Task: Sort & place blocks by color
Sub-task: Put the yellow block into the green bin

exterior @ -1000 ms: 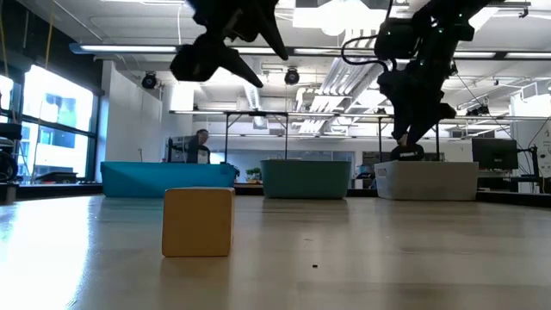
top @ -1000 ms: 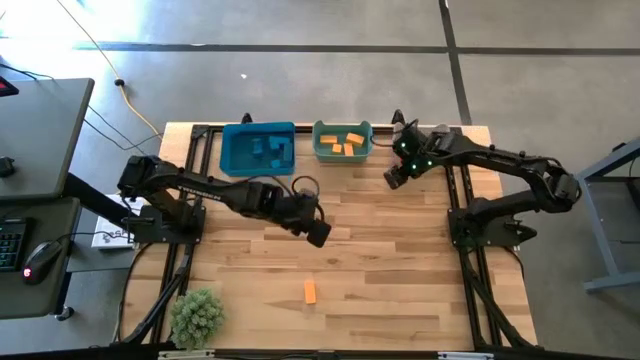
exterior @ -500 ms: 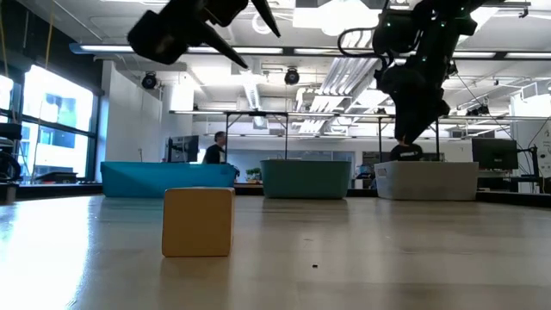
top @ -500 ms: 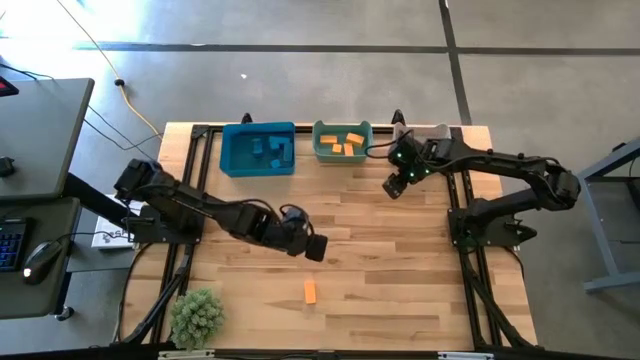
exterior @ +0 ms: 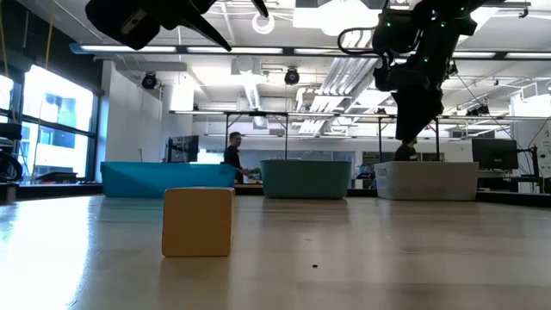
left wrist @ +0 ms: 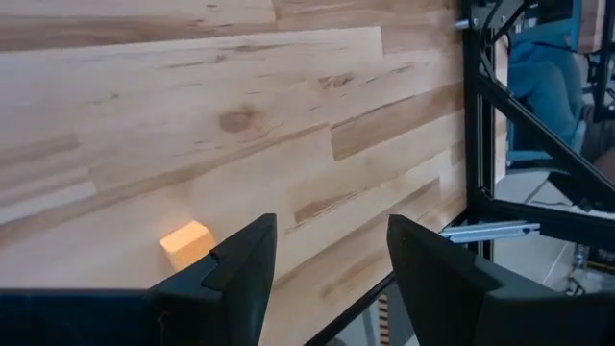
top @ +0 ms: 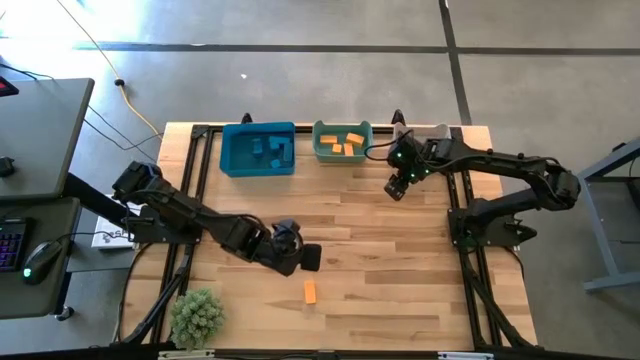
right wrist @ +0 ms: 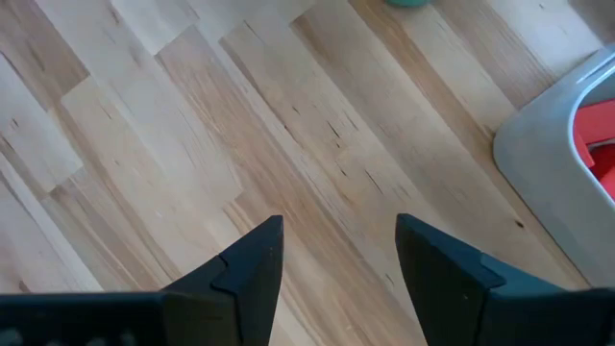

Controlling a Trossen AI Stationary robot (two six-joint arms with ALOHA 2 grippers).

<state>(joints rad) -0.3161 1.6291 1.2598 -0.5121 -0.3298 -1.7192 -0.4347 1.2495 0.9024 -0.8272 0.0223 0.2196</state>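
My left gripper (top: pixel 310 258) has swung down from mid-table, jaws apart and empty, now near the last orange block (top: pixel 310 291). Right gripper (top: pixel 396 189), apart, waits by the bins.

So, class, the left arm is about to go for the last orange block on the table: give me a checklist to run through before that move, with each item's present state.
1. Left hand open and empty: ok, nothing sits between its fingers.
2. Orange block free on the table, nothing touching it: ok.
3. Left hand lined up over the block: not ok, it hangs above and to one side of it.
4. Right hand out of the way: ok, it waits open near the white bin, far from the block.
5. Teal bin with the other orange blocks has room: ok.
6. Block's long side set to fit between the fingers: cannot tell.
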